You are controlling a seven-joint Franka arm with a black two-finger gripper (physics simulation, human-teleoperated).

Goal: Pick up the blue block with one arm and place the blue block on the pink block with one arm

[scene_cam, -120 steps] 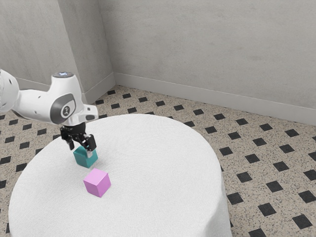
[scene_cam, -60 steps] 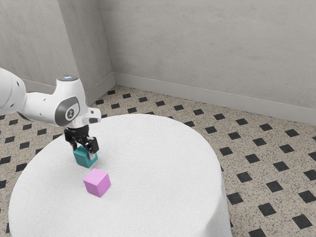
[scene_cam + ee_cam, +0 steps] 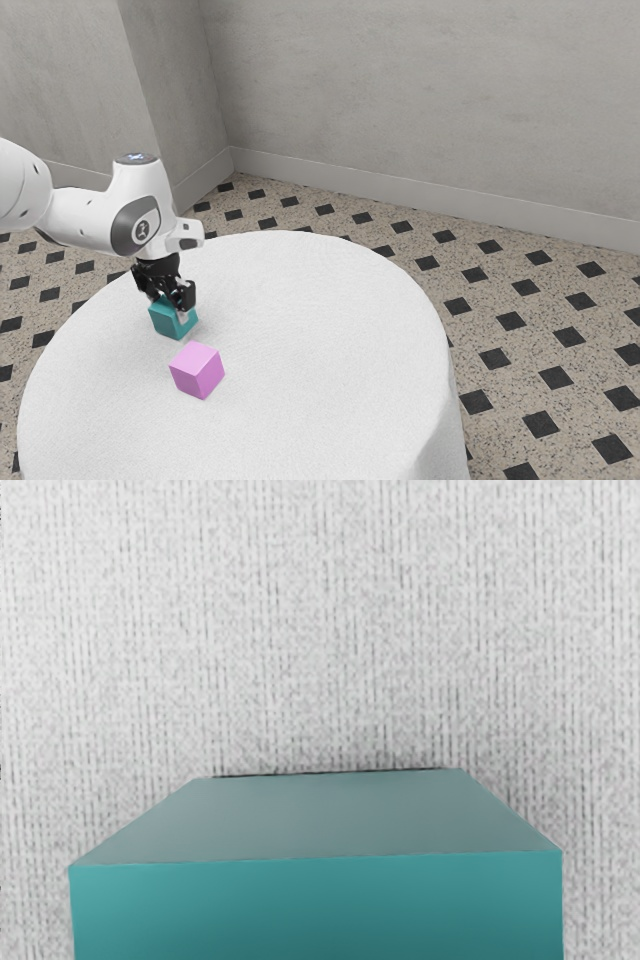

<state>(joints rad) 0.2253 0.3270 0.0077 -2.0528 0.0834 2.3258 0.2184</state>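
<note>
The blue block (image 3: pixel 172 320), teal in colour, rests on the white round table (image 3: pixel 330 330) toward the exterior view's left. My gripper (image 3: pixel 170 303) is lowered over it from above, with its black fingers (image 3: pixel 186 296) pressed against two opposite sides of the block, so it is shut on it. In the wrist view the blue block (image 3: pixel 320 880) is right under my hand, its base still on the tablecloth. The pink block (image 3: pixel 196 369) sits on the table a short way in front of the blue one, apart from it.
The table's near-left edge (image 3: pixel 40 380) lies close to both blocks. The white cloth stretches wide toward the exterior view's right. Beyond it are a checkered floor (image 3: pixel 520 300) and grey walls.
My hand has come down over the blue block and the fingers have drawn in against its sides. Neither block has moved.
</note>
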